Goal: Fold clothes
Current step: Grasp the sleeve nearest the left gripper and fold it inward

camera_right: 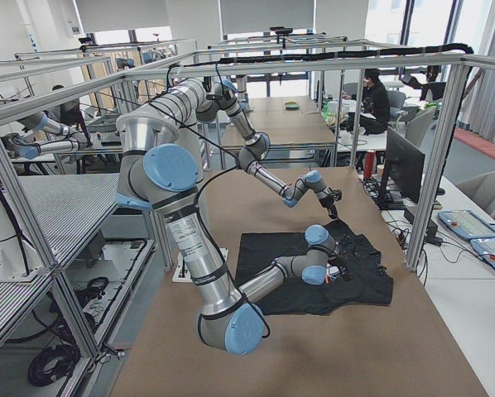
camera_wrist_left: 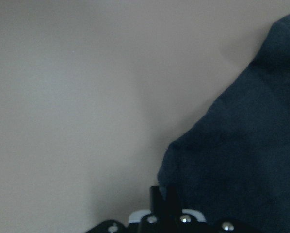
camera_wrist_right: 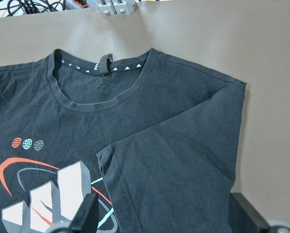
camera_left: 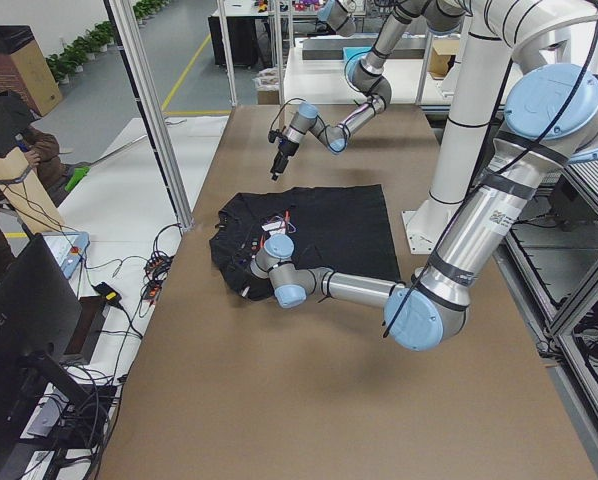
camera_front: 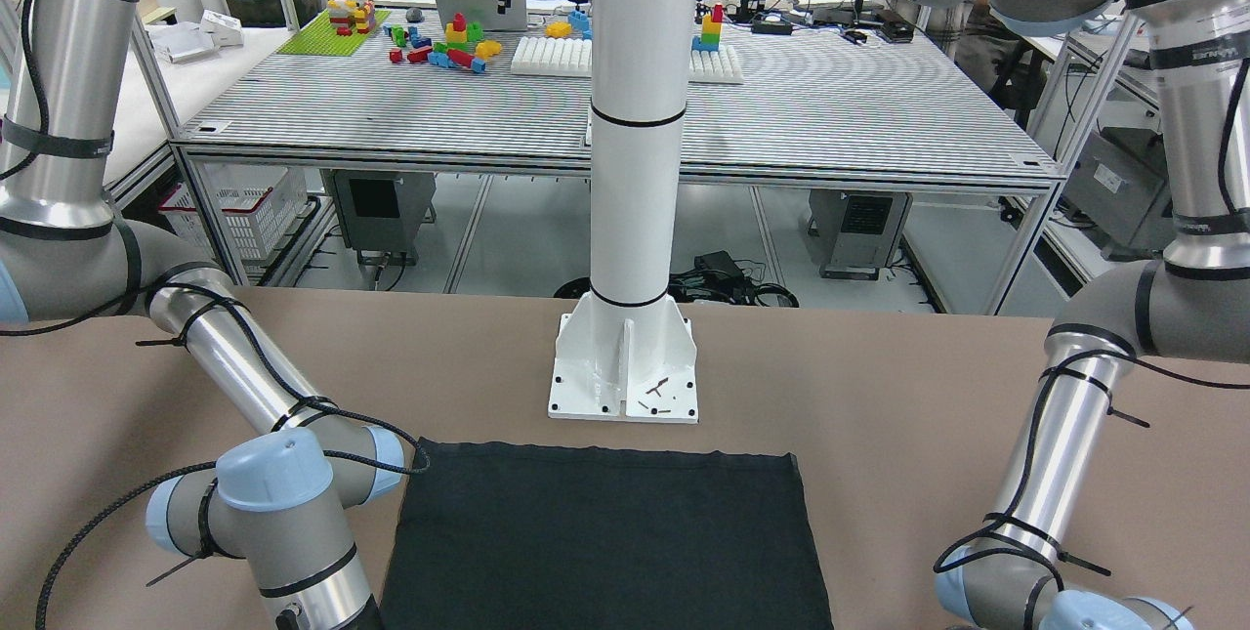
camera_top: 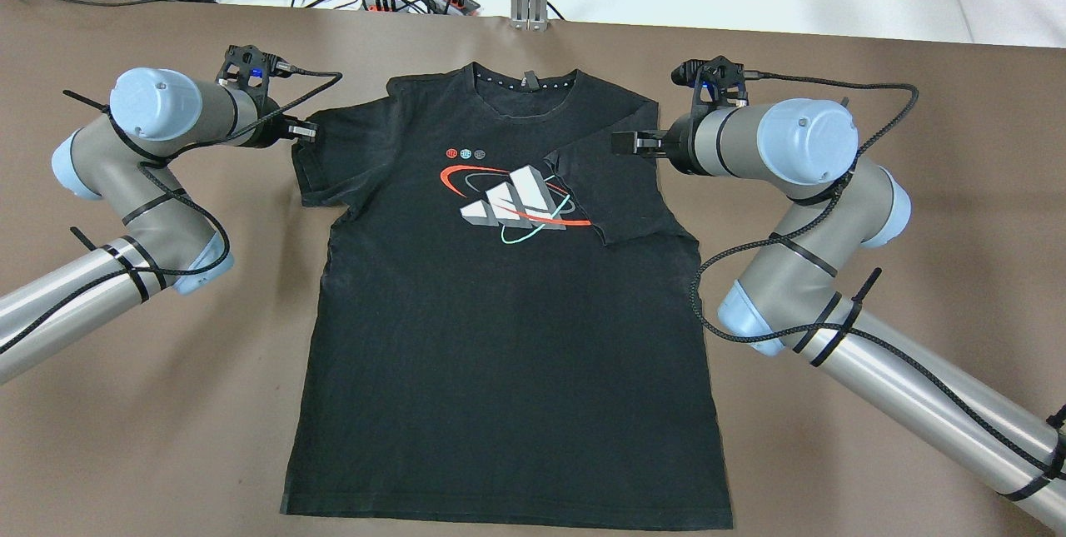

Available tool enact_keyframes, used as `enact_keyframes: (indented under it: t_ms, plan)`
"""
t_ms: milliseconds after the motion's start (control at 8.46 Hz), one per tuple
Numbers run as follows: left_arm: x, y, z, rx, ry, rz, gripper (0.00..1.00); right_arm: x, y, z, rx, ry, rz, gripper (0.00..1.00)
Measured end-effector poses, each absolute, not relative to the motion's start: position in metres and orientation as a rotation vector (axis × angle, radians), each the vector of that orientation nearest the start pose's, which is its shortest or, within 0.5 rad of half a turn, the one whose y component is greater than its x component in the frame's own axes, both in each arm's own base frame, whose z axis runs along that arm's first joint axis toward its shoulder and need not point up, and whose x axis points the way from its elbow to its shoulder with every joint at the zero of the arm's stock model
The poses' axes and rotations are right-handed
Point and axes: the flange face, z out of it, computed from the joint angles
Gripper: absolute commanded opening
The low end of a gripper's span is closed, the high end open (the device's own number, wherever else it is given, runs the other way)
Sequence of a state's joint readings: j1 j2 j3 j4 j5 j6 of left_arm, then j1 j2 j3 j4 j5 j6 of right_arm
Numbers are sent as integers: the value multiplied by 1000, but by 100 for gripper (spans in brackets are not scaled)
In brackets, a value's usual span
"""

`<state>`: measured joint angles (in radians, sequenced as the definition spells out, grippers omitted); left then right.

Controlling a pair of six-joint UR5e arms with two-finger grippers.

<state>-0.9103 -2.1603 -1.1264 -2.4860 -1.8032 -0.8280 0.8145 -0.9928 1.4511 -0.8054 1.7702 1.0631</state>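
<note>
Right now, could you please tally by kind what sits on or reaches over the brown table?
Black T-shirt: 1
Robot hands, the left hand and the right hand: 2
White pillar: 1
Total: 4

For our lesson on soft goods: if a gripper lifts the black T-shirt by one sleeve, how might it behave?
Probably floppy: the T-shirt lies flat with one sleeve folded over its chest. Likely light, since thin wrinkles show; the rest would hang and drag.
</note>
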Motion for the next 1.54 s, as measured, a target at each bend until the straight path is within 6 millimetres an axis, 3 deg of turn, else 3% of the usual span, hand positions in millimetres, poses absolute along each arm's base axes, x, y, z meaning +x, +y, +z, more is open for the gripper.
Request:
enact_keyframes:
  t_ms: [118, 473, 709, 827, 945, 1063, 1182, 1300, 1536]
  plan:
    - [373, -669, 396, 625, 865, -37, 0, -404, -594, 284, 612, -1070, 145, 94]
    - [370, -681, 290, 550, 846, -116, 0, -404, -594, 285, 612, -1068, 145, 94]
    - [409, -678, 229, 481, 881, -211, 0, -404, -595, 286, 612, -1067, 145, 94]
    - [442, -679, 202, 469, 884, -256, 14, -404, -595, 288, 611, -1064, 146, 94]
    - [473, -681, 184, 479, 865, -292, 93, -404, -596, 290, 610, -1061, 146, 94]
    - [498, -679, 182, 501, 838, -319, 94, -404, -596, 291, 611, -1058, 148, 94]
    - [517, -676, 192, 555, 807, -346, 94, -404, -597, 292, 614, -1054, 152, 94]
    - [528, -673, 202, 605, 798, -363, 94, -404, -597, 293, 617, -1051, 154, 94]
    - [531, -674, 208, 655, 804, -383, 94, -403, -598, 294, 619, -1046, 156, 94]
